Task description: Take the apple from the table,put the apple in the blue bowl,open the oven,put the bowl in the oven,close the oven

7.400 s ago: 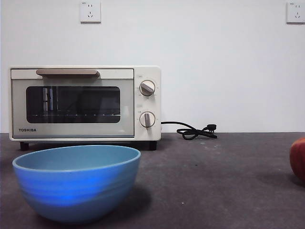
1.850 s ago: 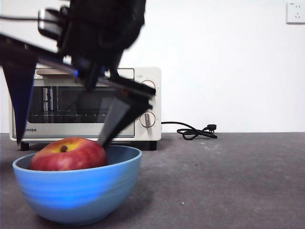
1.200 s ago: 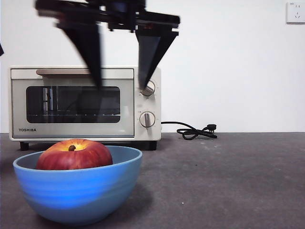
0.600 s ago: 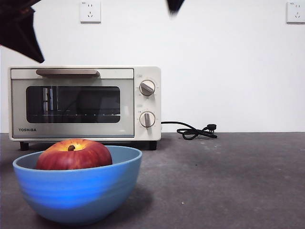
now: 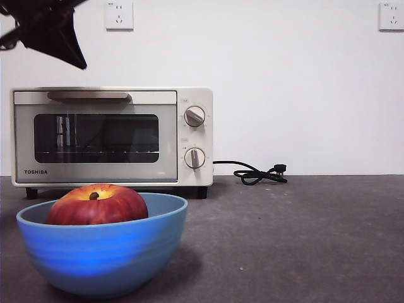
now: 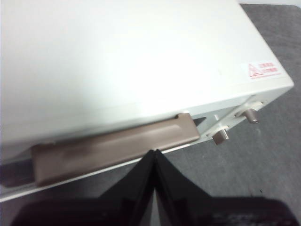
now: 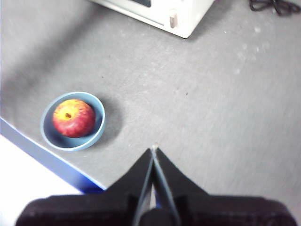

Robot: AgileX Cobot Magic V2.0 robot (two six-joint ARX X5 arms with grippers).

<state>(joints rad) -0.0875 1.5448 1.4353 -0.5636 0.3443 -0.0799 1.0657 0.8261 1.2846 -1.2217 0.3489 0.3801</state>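
Front view shows the large round red apple (image 5: pixel 98 204) lying in the deep matte blue bowl (image 5: pixel 101 255) on the dark grey speckled tabletop (image 5: pixel 303 240), so that step looks done. The cream-white toaster oven (image 5: pixel 112 136) is unopened. Left claw (image 6: pixel 154 153), pressed together and empty, hovers above the tan bar handle (image 6: pixel 113 150); right claw (image 7: pixel 153 149), likewise pinched, waits high. Oven's interior is hard to read.

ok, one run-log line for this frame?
apple: in blue bowl | oven: door shut | left claw: shut, above oven handle | right claw: shut, high over table
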